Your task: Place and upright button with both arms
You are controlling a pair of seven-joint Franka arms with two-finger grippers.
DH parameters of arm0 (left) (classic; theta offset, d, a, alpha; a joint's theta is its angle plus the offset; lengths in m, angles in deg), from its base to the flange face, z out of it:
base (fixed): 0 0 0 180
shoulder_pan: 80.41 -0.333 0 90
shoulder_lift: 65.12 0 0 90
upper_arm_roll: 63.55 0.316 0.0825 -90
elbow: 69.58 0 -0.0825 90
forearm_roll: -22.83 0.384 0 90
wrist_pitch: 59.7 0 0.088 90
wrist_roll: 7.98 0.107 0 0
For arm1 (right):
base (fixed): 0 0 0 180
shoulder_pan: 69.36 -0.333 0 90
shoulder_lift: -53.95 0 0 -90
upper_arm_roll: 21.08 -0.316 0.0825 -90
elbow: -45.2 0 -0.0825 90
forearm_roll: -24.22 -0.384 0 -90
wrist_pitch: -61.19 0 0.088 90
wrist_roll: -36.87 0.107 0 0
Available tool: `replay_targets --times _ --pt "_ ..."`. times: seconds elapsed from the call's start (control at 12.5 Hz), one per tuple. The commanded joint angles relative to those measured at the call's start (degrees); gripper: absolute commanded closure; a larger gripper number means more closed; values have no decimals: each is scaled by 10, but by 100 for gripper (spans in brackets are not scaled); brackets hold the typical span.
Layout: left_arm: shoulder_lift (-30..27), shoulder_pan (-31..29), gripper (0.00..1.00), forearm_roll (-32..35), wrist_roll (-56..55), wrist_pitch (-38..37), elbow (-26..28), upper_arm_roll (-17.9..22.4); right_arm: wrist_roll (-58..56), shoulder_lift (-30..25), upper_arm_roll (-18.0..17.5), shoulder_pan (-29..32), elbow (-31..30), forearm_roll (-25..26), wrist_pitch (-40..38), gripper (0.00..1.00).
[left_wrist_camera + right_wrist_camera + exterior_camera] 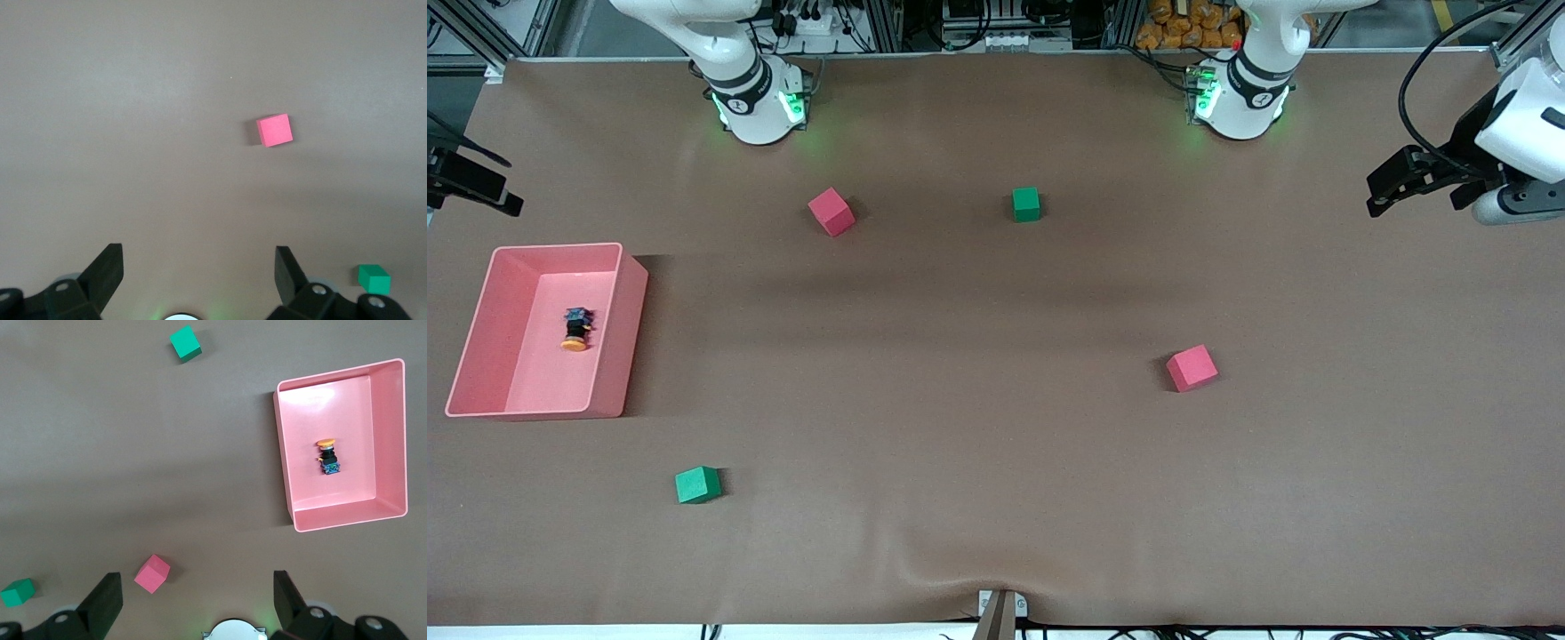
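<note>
Inside pink bin point(630, 338) — button point(576, 330) on its side, right gripper point(193, 597) above

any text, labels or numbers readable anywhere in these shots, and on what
None can be read.
Round marks on the two arm bases: too small to read.
Small tag at the table edge nearest the front camera: blurred.
Button, pink bin, cubes: no print visible.

We note two white arms point(738, 62) with dark joint bands, green-lit bases, black cabling, black grippers.
</note>
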Motion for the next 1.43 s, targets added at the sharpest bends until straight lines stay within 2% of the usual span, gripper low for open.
replay_targets --times 0.0,0.4,0.64,0.96,1.04,1.2,1.36 --pt "4 -1 0 0 12 -2 -11 0 -4 1 -1 3 9 -6 -6 0" --pt "5 -1 0 -1 12 -2 -9 0 -12 2 3 18 8 -6 -7 0" --pt "6 -1 0 -1 13 -2 -6 0 -14 26 4 33 9 7 -6 0" --pt "5 -1 0 -2 13 -2 -4 0 -90 50 4 90 -5 19 1 0" --pt "6 0 0 -2 13 -2 -2 0 -113 72 4 117 -12 18 8 0" --pt "14 2 0 -4 13 0 -2 0 -157 108 4 153 -32 17 46 0" --pt "20 3 0 -4 13 2 -2 -1 -206 122 4 180 -96 17 141 0"
